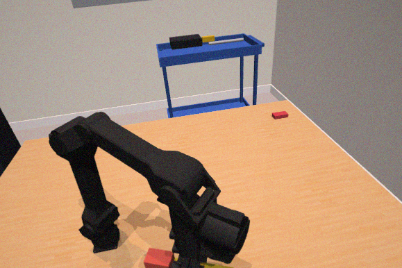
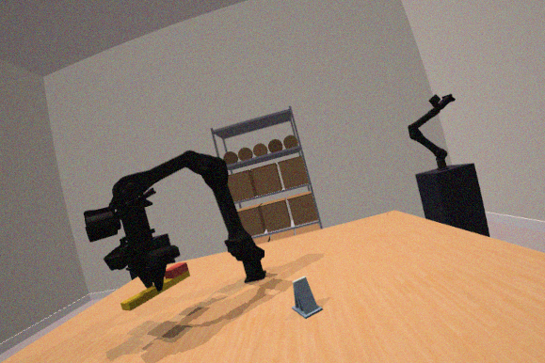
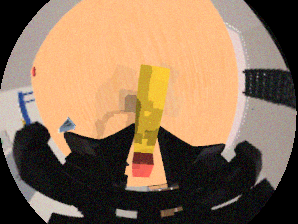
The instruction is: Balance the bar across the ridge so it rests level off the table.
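Observation:
The yellow bar (image 1: 217, 266) (image 2: 135, 301) (image 3: 158, 85) has a red block (image 1: 158, 258) (image 2: 177, 270) (image 3: 143, 170) on one end. My gripper (image 2: 153, 288) (image 3: 147, 127) is shut on the bar between its middle and the red end. In the exterior view the bar hangs above the table, apart from its shadow. The grey-blue ridge (image 2: 306, 298) (image 3: 67, 125) stands upright on the table, to the right of the bar in the exterior view, with nothing on it. The arm hides the ridge in the top view, where the fingertips are out of frame.
The wooden table (image 1: 282, 173) (image 2: 406, 291) (image 3: 195, 50) carries the arm's base (image 1: 105, 236) (image 2: 254, 273). A small red block (image 1: 280, 114) (image 3: 34, 71) lies near the table's far corner in the top view. A blue cart (image 1: 209, 55) stands beyond the table edge.

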Controlling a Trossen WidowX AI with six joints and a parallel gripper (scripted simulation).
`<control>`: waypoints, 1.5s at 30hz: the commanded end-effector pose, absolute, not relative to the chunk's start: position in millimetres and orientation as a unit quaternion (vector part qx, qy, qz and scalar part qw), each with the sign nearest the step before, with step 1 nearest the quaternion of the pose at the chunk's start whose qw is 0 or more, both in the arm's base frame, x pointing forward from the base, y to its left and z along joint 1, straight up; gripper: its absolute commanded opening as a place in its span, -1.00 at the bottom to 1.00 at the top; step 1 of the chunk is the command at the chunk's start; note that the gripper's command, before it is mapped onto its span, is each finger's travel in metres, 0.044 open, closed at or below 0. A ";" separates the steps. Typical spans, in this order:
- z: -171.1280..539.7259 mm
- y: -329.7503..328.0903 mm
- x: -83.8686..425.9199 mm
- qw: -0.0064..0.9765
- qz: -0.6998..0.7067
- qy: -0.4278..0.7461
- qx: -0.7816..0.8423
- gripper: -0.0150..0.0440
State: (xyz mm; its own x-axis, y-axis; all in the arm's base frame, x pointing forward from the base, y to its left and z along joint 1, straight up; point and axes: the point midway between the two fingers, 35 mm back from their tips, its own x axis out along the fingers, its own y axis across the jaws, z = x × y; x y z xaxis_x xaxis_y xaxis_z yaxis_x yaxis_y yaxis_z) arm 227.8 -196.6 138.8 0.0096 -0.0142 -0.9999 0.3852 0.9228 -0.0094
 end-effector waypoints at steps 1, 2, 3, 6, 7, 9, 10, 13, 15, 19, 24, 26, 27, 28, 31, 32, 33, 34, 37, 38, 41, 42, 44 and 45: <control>154.1 -195.6 227.5 0.703 -0.146 0.683 0.134 -0.49; 156.6 -195.2 227.1 0.703 -0.146 0.683 0.134 -0.49; 159.2 -194.8 226.7 0.703 -0.146 0.683 0.135 -0.49; 166.3 -193.7 225.4 0.703 -0.146 0.683 0.135 -0.49; 167.6 -193.4 225.2 0.703 -0.146 0.683 0.135 -0.49; 168.0 -192.9 225.5 0.703 -0.145 0.683 0.134 -0.49; 168.0 -191.6 226.8 0.703 -0.144 0.684 0.133 -0.49; 168.1 -183.9 234.0 0.705 -0.134 0.685 0.123 -0.49; 168.2 -178.3 238.9 0.707 -0.127 0.686 0.117 -0.49; 168.3 -166.7 248.3 0.709 -0.113 0.688 0.104 -0.49; 168.5 -151.7 259.3 0.712 -0.096 0.690 0.088 -0.49; 168.6 -145.4 263.5 0.712 -0.090 0.691 0.081 -0.49; 168.6 -142.3 265.5 0.713 -0.086 0.692 0.078 -0.49; 168.6 -139.1 267.5 0.713 -0.083 0.692 0.074 -0.49; 168.8 -129.5 273.2 0.714 -0.073 0.693 0.065 -0.49; 168.8 -126.2 275.0 0.715 -0.069 0.693 0.062 -0.49; 168.8 -122.9 276.8 0.715 -0.066 0.693 0.058 -0.49; 168.9 -119.6 278.6 0.715 -0.062 0.694 0.055 -0.49; 169.0 -109.5 283.6 0.716 -0.052 0.694 0.046 -0.49; 169.0 -106.1 285.2 0.717 -0.049 0.694 0.042 -0.49; 169.1 -95.9 289.7 0.717 -0.039 0.695 0.033 -0.49; 169.2 -92.4 291.2 0.717 -0.036 0.695 0.030 -0.49; 169.2 -85.4 293.9 0.718 -0.029 0.695 0.023 -0.49; 169.3 -81.9 295.2 0.718 -0.026 0.695 0.020 -0.49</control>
